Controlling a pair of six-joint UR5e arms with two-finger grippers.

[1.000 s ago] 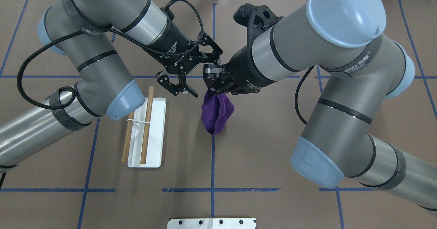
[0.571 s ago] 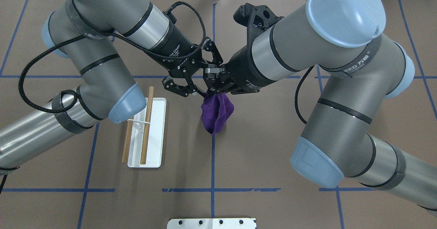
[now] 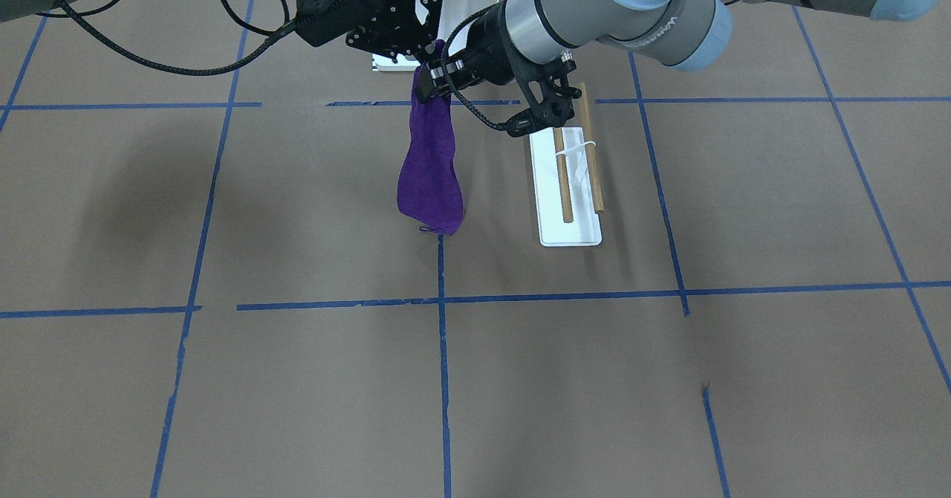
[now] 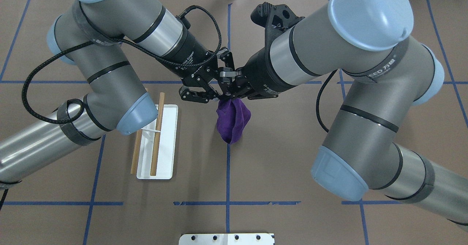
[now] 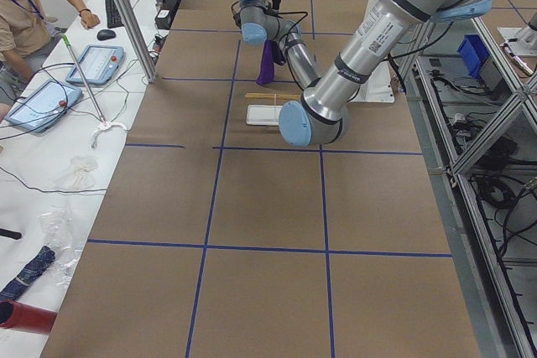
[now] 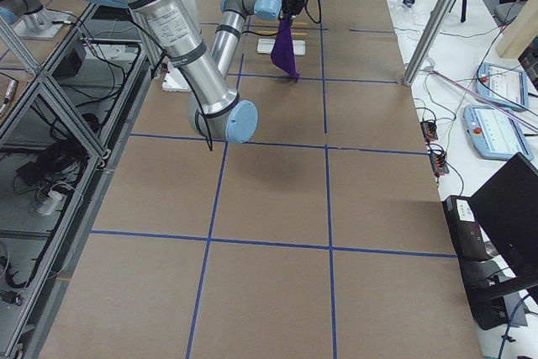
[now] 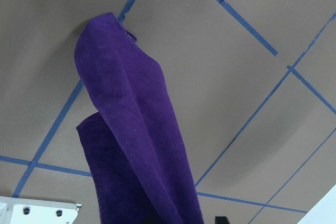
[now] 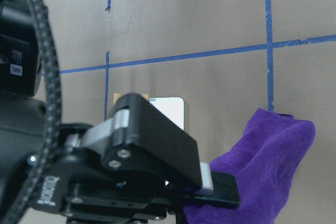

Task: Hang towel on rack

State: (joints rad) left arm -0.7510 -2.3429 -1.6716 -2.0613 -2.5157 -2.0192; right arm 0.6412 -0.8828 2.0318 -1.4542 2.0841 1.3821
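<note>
Overhead exterior: right fingers (image 4: 227,90) pinch top of the purple towel (image 4: 234,119), same spot as a second ago. The towel hangs bunched over the counter (image 4: 292,164) near the centre tape line. Left fingers (image 4: 210,95) were spread and apart from the towel 1.0 s ago and have since moved in. They now touch the towel's top, right beside the right fingers, and look narrower; can't tell if they're clamped. Rack (image 4: 158,135) unmoved, on the counter to the towel's left, apart from it.

Exterior front-facing: towel hangs long and straight, loop (image 3: 426,228) at the bottom corner near the counter. Both arms meet at its top edge.

Side views: towel hangs between the two arms, too small for finger detail.

Left wrist: towel fills the near view, fingers not seen.

Right wrist: finger pad pressed on purple cloth.
</note>
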